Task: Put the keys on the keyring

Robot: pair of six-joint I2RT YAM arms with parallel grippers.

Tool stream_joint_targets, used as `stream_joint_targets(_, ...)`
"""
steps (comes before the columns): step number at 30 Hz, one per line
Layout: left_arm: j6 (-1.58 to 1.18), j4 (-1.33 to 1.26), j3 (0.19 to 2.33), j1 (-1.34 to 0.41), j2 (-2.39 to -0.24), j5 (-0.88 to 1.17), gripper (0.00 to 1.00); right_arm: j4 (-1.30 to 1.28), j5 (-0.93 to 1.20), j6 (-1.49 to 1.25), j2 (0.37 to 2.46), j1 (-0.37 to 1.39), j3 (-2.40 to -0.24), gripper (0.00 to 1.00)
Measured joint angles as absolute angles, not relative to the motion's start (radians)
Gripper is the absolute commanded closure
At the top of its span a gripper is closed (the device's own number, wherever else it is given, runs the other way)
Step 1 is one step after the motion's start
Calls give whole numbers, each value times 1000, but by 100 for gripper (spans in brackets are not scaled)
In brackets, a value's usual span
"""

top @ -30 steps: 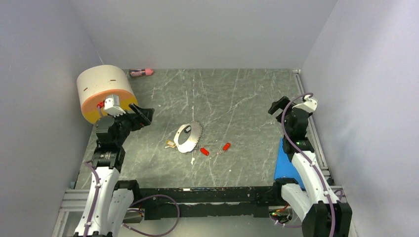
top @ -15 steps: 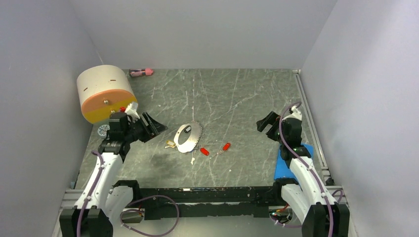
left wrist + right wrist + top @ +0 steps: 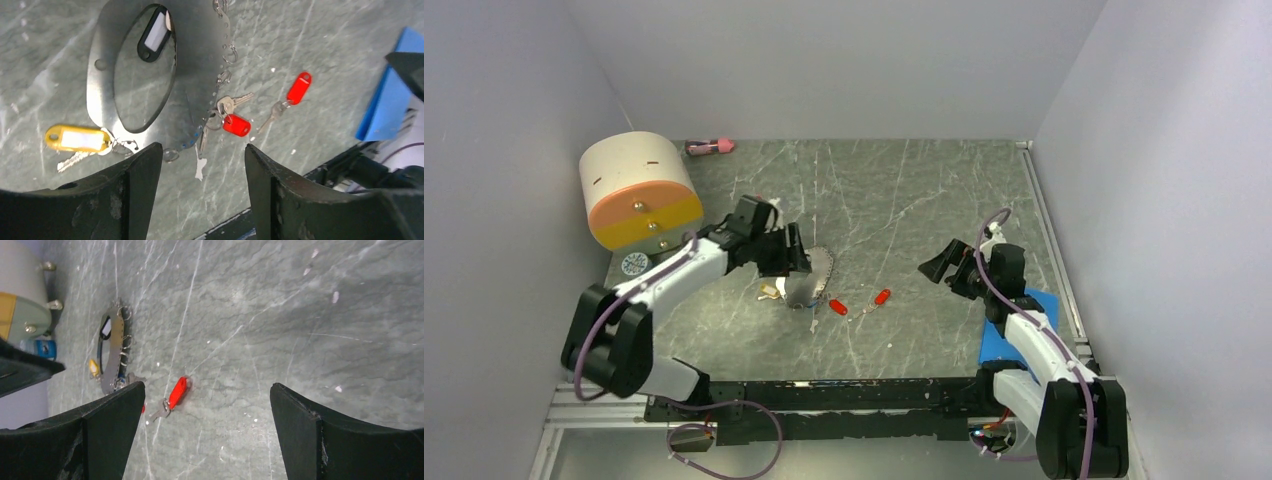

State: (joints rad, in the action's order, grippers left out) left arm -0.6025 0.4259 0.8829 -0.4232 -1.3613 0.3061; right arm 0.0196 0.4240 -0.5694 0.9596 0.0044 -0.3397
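The keyring (image 3: 816,276), a flat silver plate with a toothed rim and small rings, lies mid-table; it also shows in the left wrist view (image 3: 197,65) and the right wrist view (image 3: 114,357). It carries a black tag (image 3: 155,32). A yellow-tagged key (image 3: 77,138) lies at its edge. One red-headed key (image 3: 236,125) lies against the rim beside a silver key (image 3: 235,102). Another red-headed key (image 3: 299,88) lies apart to the right, also in the right wrist view (image 3: 178,391). A pale mark shows just below the plate. My left gripper (image 3: 787,256) hovers open over the plate. My right gripper (image 3: 937,268) is open, right of the keys.
A cream-and-orange drum (image 3: 637,190) stands at the back left. A pink object (image 3: 710,147) lies at the back wall. A blue pad (image 3: 1012,322) lies under the right arm. A small round jar stands near the drum. Grey walls close in three sides.
My left arm has swung from beside the drum rightwards and now reaches over the keyring. My right arm has lowered and moved left towards the red keys. The keys have not moved.
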Motion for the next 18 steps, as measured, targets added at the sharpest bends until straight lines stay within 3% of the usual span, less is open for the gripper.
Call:
stream_joint_targets(8,-530,503,1086,-567,-1640,106,27,70,531,-592,1012,4,-304,1)
stream_joint_targets(18,-536,489,1023,-582,-1702,25,18,76,562,-587,1060,63,-303,1)
